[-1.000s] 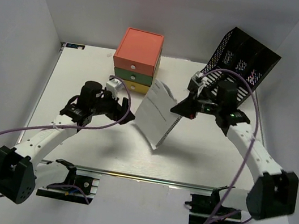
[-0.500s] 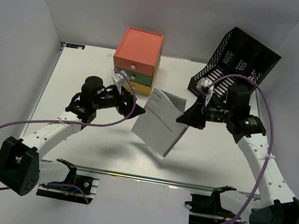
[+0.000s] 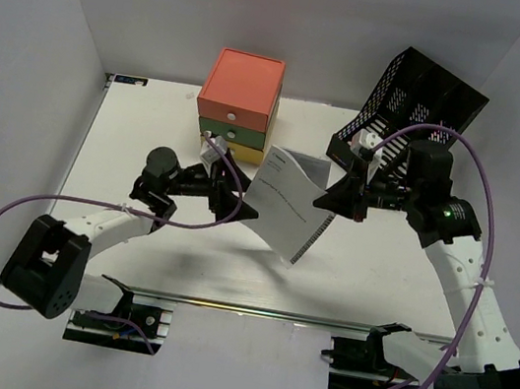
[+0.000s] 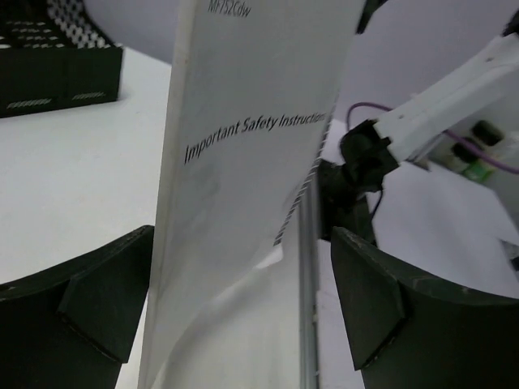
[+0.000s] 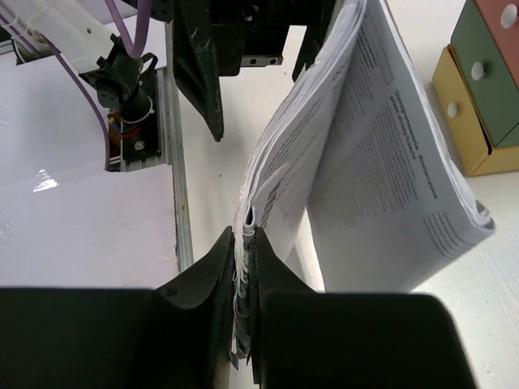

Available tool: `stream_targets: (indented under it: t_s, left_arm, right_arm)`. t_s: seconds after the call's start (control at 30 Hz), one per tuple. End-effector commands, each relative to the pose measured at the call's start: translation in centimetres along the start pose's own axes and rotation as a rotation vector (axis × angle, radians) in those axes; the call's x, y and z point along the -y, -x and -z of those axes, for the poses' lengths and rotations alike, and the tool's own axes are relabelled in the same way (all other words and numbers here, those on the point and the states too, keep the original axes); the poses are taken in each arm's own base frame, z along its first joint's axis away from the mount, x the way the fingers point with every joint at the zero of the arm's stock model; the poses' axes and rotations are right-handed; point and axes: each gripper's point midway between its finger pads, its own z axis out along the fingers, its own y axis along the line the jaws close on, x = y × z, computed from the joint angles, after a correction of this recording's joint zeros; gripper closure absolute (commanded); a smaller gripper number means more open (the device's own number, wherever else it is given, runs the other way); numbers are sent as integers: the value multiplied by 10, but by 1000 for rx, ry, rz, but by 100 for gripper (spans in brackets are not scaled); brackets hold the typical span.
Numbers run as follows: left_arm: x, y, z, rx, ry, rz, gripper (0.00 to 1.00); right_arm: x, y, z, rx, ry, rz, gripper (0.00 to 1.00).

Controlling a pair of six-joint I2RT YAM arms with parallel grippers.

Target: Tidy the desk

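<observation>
right gripper [image 3: 325, 200] clamped on booklet [image 3: 284, 199] edge, booklet up off desk [image 3: 140, 135], mid-table. left gripper [image 3: 238, 208] jaws spread wide, straddling opposite edge, no pinch. booklet not yet filed; mesh file rack [image 3: 421, 97] back right looks likely home. most of job left.

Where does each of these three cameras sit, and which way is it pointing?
Top external: fixed above and behind the arms, looking down on the large white desk; both arms show, left claw and right claw meeting at a white printed paper booklet.
Left wrist: rides the left arm, facing the booklet's cover close up; its own dark fingers stand apart on either side.
Right wrist: rides the right arm, looking along its claw, shut on the booklet's edge.
Shared: all three views show the booklet.
</observation>
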Motion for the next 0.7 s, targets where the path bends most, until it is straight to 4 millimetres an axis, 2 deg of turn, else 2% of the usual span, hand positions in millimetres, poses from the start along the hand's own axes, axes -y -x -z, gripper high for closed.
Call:
stream_targets:
  t_s: [0.0,0.03,0.2,0.33,0.43,0.6,0.67]
  left_arm:
    - [36,11,-6,32,-171,-19,4]
    - [38,10,-9,36,-181,-17,5]
    - [17,8,-18,24,-77,-44,5]
    - [22,18,-27,38,-85,-48,8]
    - [22,25,-32,48,-64,-57,13]
    - [24,32,-39,36,-56,-62,27]
    - [26,36,-42,34,-58,-79,28]
  right_arm:
    - [-10,31,6,61,28,118,100]
    - [-10,33,7,64,24,122,100]
    - [-19,42,13,67,17,149,100]
    - [-22,43,16,67,4,168,100]
    - [-20,42,16,64,-7,164,100]
    - [-16,39,16,57,-25,158,100]
    - [-16,37,16,52,-30,158,100]
